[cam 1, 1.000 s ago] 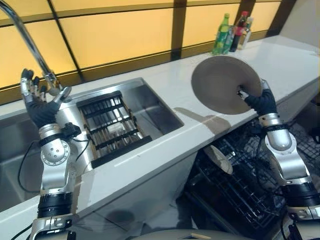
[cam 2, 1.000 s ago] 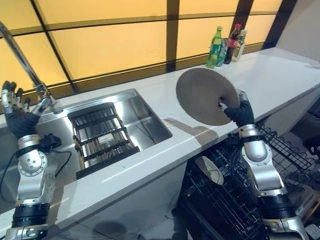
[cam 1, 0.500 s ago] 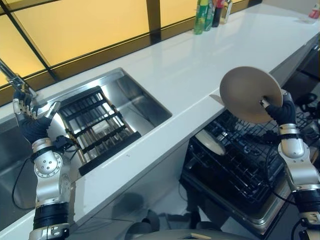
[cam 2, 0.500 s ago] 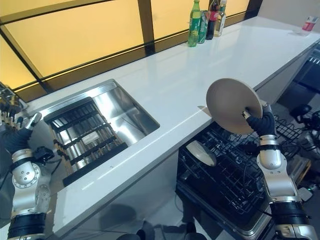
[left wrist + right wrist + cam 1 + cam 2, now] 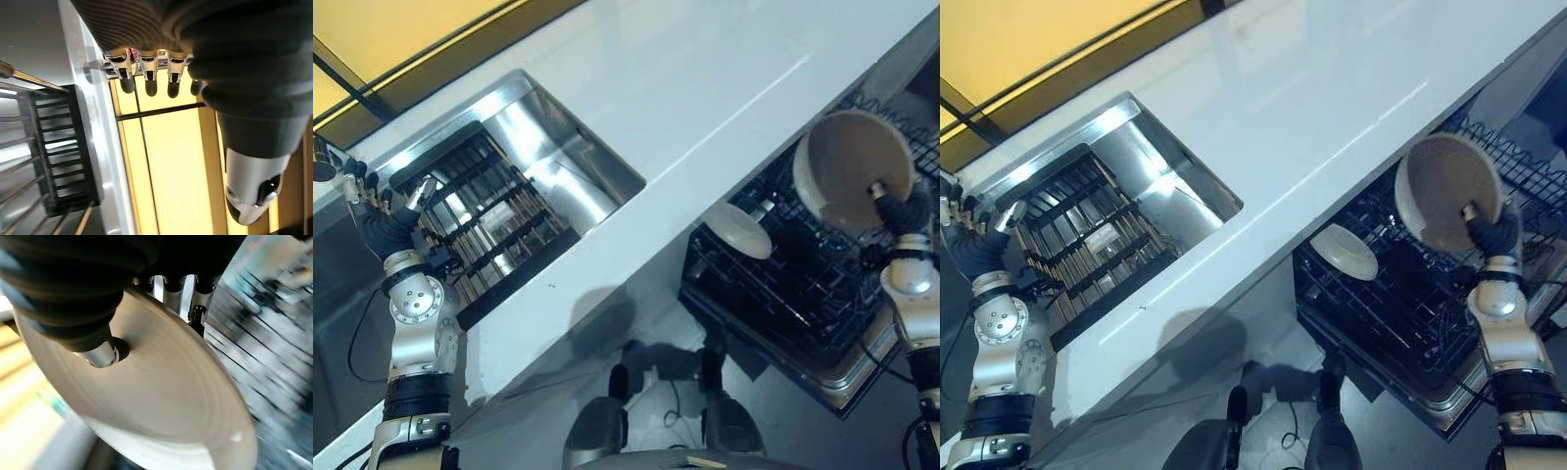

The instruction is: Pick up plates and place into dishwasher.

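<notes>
My right hand [image 5: 904, 212] pinches the lower edge of a round beige plate [image 5: 851, 166], thumb on its face and fingers behind it. The plate [image 5: 1446, 188] stands tilted on edge above the black wire rack [image 5: 803, 294] of the open dishwasher. In the right wrist view the plate [image 5: 161, 401] spreads under my thumb [image 5: 100, 355]. A second pale plate [image 5: 737, 231] rests in the rack near the counter's edge. My left hand [image 5: 384, 217] is raised over the sink [image 5: 533, 166], fingers [image 5: 149, 78] straight and holding nothing.
A white counter [image 5: 705, 88] runs between the sink and the dishwasher. A dark slatted drying rack [image 5: 484, 235] sits inside the sink. The dishwasher's rack is pulled out below the counter's front edge. Yellow window panels [image 5: 1018, 29] line the back.
The camera has tilted down and swung, so the whole scene shifted. My right hand has carried the plate off the counter and lower over the dishwasher rack. The left hand stays raised.
</notes>
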